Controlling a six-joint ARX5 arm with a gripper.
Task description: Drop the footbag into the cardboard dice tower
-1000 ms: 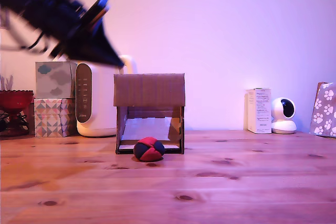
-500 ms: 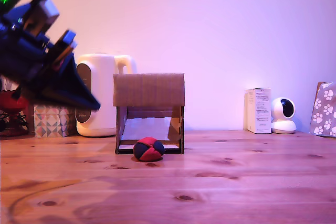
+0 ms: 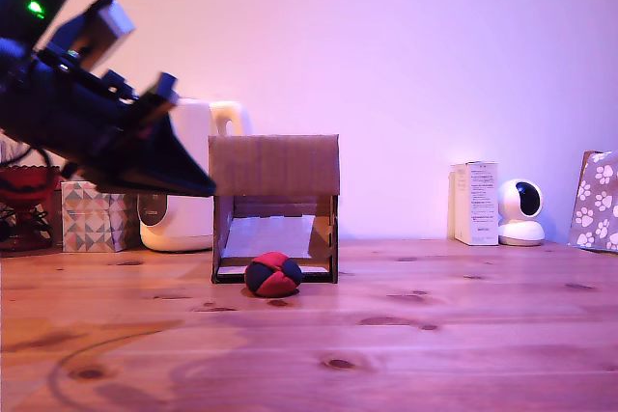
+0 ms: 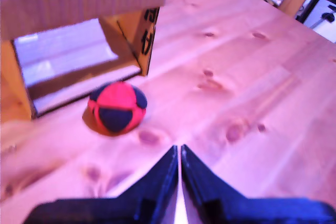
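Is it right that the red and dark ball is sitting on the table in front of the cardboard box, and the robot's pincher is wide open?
Not quite. The footbag does sit on the table in front of the cardboard dice tower, but the gripper is not wide open. The wrist view shows its two fingers pressed nearly together, empty, with only a thin slit between them.

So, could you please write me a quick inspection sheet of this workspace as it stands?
Surface: wooden table, bare at the front.
Job's things: footbag on the table before the cardboard dice tower's lower opening.
Clutter: white appliance, tissue box, small white box, camera, paw-print bag.
Grippers: gripper closed, empty, in the air short of the footbag.
Cables: dark wires at the exterior view's left.
Surroundings: plain wall.
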